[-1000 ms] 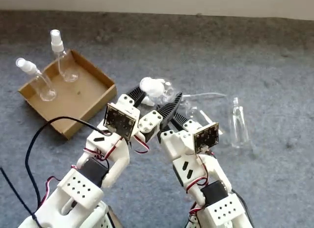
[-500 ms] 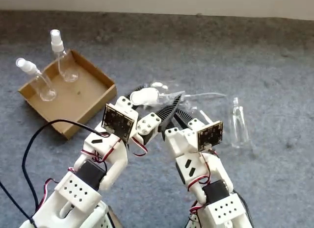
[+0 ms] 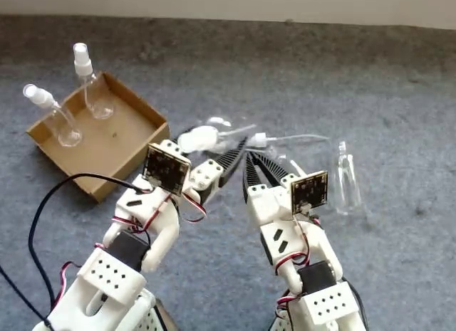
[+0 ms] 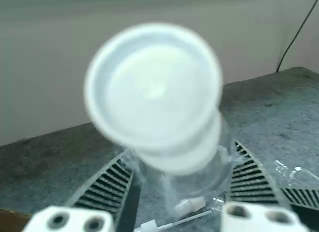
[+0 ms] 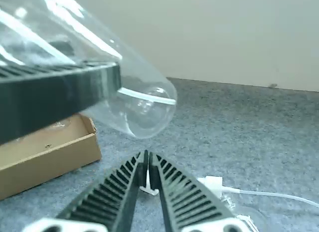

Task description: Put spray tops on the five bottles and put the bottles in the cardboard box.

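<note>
Step in hand: third bottle capped, transfer to box pending.

Left gripper (image 4: 177, 172) is clamped on a clear plastic bottle with a white spray top (image 4: 154, 87), ribbed jaws pressing either side of its body. In the left wrist view the cap faces the camera. The high view shows the bottle lifted off the grey carpet (image 3: 285, 75) and tilted, just past the box's near corner.

Right gripper (image 5: 147, 164): fingers drawn together at the tips, nothing seen between them. It sits just beside the held bottle, whose rounded base passes above it in the right wrist view.

The shallow brown cardboard box (image 3: 121, 135) sits off to the left arm's side. Two capped clear bottles already stand in it, one at the far corner (image 3: 89, 82) and one at the outer corner (image 3: 57, 117).

On the carpet:
- An uncapped clear bottle (image 3: 347, 178) lies well apart, on the right arm's side.
- A loose white spray top with a long thin dip tube (image 3: 260, 139) lies just beyond the right gripper's tips.
- A fifth bottle cannot be made out for certain.

Judgement: roughly halfway through the task.

Next move calls for:
- The left arm should swing the held bottle over the near wall of the box.
- The bottle should be set base-down on bare floor, clear of the two standing bottles, before the grip is let go.
- The right arm is well placed to go for the loose spray top.
</note>
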Controlling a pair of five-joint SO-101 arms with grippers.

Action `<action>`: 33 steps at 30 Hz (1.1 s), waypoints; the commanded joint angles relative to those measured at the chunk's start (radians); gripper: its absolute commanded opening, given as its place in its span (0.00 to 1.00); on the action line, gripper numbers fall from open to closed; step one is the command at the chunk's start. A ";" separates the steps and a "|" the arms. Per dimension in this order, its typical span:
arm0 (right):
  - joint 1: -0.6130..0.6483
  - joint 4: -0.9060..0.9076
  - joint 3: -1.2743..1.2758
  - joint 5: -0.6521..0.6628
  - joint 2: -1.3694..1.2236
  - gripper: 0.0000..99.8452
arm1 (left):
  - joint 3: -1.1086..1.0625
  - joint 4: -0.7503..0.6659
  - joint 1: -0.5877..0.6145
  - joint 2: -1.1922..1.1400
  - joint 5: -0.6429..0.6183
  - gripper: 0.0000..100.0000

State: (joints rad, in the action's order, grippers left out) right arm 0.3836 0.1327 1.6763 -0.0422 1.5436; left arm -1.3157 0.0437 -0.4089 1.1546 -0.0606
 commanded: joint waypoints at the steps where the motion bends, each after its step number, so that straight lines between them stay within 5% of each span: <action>1: -0.013 0.007 0.131 -0.006 0.010 0.01 | 0.073 0.002 0.076 0.008 -0.011 0.08; 9: -0.013 0.010 0.131 -0.006 0.004 0.01 | 0.097 0.015 0.236 0.007 -0.006 0.08; 16: -0.013 0.021 0.131 -0.006 0.004 0.01 | 0.242 0.275 0.394 0.004 -0.006 0.09; 33: -0.013 0.064 0.136 -0.006 0.007 0.01 | 0.417 0.247 0.547 -0.483 0.002 0.09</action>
State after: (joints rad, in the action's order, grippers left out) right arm 0.3836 0.1941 1.6763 -0.0422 1.5436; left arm -0.9659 0.3245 0.1204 0.7127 -0.0606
